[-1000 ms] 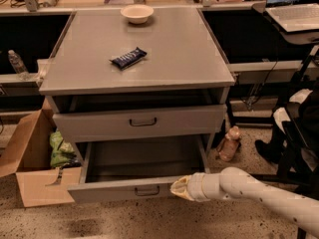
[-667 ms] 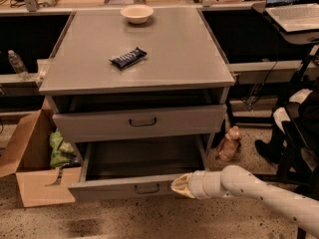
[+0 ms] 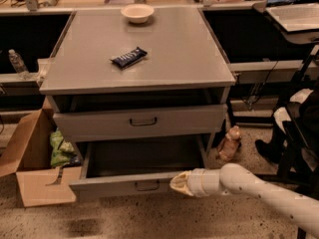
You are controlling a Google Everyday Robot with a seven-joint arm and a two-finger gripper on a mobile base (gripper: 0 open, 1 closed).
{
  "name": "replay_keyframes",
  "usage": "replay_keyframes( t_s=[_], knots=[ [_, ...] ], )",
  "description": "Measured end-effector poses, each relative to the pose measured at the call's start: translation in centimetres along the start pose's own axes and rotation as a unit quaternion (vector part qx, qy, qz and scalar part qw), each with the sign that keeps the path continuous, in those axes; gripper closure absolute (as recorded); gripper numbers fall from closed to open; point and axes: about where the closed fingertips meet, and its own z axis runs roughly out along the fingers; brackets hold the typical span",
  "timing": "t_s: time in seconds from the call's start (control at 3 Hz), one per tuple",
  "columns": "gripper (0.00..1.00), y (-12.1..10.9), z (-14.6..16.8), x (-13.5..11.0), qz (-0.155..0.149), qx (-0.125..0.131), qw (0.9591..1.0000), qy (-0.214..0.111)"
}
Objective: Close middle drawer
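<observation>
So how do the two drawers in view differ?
The middle drawer is pulled far out, inside showing; the upper drawer juts only slightly. The middle drawer's front is low, the upper drawer's taller. The gripper sits at the middle drawer's front. Both are grey with dark centre handles.

On the desk [image 3: 174, 59] we find a bowl [image 3: 137, 12] at the back and a snack bar [image 3: 129, 57] in front of it, left of centre. Under the top sits the upper drawer [image 3: 139, 122]. Below it the middle drawer [image 3: 114, 187] juts farther forward. Our hand [image 3: 179, 183] is at its front panel, just right of the handle [image 3: 147, 185]. A cardboard box [image 3: 35, 183] stands on the floor to the left.
</observation>
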Motion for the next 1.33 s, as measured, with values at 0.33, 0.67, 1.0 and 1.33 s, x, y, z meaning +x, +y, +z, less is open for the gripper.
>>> replay_keyframes(
  t_s=[0.33,0.67,1.0,1.33],
  knots=[
    [1.0,0.1,2.1,-1.1,-0.017,-0.018,0.9993,-0.028],
    [1.0,-1.5,2.5,-1.3,-0.025,-0.01,0.9988,-0.04],
    [1.0,-1.5,2.4,-1.3,-0.025,-0.01,0.9988,-0.04],
    [1.0,-2.9,1.6,-1.2,-0.041,-0.001,0.9984,-0.04]
  ],
)
